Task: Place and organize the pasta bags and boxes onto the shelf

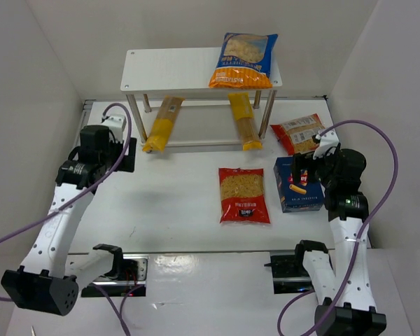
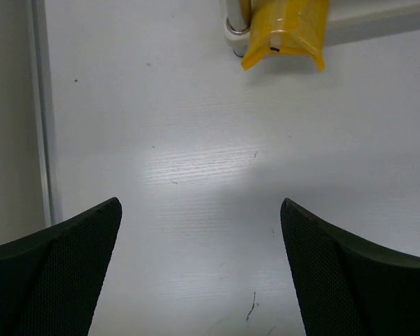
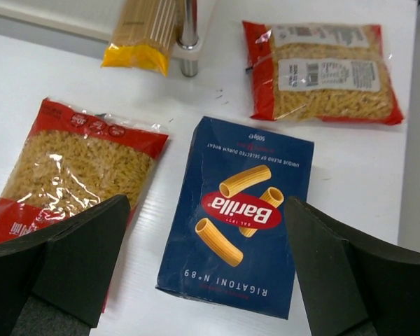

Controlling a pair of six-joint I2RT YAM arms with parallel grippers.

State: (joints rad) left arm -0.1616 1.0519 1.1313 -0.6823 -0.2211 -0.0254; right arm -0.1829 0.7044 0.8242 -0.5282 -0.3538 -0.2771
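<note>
Right wrist view: right gripper [image 3: 204, 205] has its jaws wide apart and holds nothing. It hovers straight over the dark blue rectangular cardboard pasta box [image 3: 236, 217]. The box lies flat on the white table [image 3: 364, 175], printed face up, between the two fingers and slightly skewed to them. Just left of the gripper, close beside the box, lies a red plastic bag of pale short pasta [image 3: 77, 175]. Ahead and to the right, apart from the box, is a second red plastic bag [image 3: 322, 73] with its white label panels up. Further ahead, the end of a long yellow spaghetti bag [image 3: 143, 35] sits next to a thin metal shelf leg [image 3: 189, 35].

Left wrist view: left gripper [image 2: 199, 203] is also spread open and empty over bare table. The end of the other yellow spaghetti bag [image 2: 283, 31] lies ahead, a bit right.

Top external view: the white two-tier shelf [image 1: 175, 70] stands ahead of both grippers. The large blue-and-orange bag [image 1: 243, 59] is already on the top board's right end, overhanging the front. Both spaghetti bags are on the lower tier with their ends poking out. The box and both red bags are not yet shelved.

The step looks like the approach to pick the box. The next move likely calls for squaring the fingers to the box's long edges and dropping low enough to get beside them. Then close across the narrow width, lift, and carry ahead-left to the free part of the top board.
</note>
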